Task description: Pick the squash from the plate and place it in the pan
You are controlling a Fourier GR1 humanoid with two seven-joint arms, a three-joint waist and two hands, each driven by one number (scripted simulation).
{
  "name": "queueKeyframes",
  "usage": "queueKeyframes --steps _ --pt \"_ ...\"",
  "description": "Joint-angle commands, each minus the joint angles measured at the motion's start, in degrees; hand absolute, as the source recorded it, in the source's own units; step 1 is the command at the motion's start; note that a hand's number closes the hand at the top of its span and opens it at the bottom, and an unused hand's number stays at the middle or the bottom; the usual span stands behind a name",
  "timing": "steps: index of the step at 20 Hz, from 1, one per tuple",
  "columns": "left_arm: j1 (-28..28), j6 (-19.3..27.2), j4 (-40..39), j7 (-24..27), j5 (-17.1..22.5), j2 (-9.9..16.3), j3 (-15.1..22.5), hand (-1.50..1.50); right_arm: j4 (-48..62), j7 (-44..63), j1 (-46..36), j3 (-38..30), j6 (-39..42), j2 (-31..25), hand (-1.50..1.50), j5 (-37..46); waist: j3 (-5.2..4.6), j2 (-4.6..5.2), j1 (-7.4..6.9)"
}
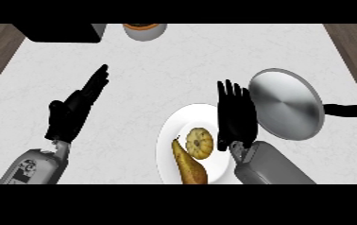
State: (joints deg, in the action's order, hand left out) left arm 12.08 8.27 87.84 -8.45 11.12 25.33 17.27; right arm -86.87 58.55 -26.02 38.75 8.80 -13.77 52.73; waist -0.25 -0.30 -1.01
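Yellow squash (pixel 199 142) on white plate (pixel 174 129), just left of right hand (pixel 235 120).
Squash round, no marked long axis; lies beside a brown pear (pixel 188 165), toward plate's near side. Right hand nearer: fingers straight, close together, pointing far, palm alongside squash, over plate's right rim. Steel pan (pixel 286 103) just right of it. Left hand (pixel 73 108), fingers straight, rests well apart at left.

Yellow squash (pixel 199 142), white plate (pixel 182 120), silver pan (pixel 286 103), black hands
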Motion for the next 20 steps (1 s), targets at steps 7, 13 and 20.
queueKeyframes --steps 7,13,20 --pt "0.85 -0.54 0.19 -0.39 -0.42 -0.08 -0.34 0.0 14.56 16.86 -6.51 -2.23 24.56 13.45 -1.5 -8.67 0.0 0.45 -0.51" --pt "-0.79 -1.13 0.01 0.61 -0.74 -1.35 1.09 0.0 21.62 20.71 -9.52 -1.34 25.45 13.63 -1.5 -15.3 0.03 0.41 -1.51" --pt "1.02 -1.31 0.06 -1.45 -0.13 -0.08 -1.46 0.0 24.49 26.11 -12.5 1.86 24.61 13.67 -1.5 -18.04 0.05 0.1 -0.78"
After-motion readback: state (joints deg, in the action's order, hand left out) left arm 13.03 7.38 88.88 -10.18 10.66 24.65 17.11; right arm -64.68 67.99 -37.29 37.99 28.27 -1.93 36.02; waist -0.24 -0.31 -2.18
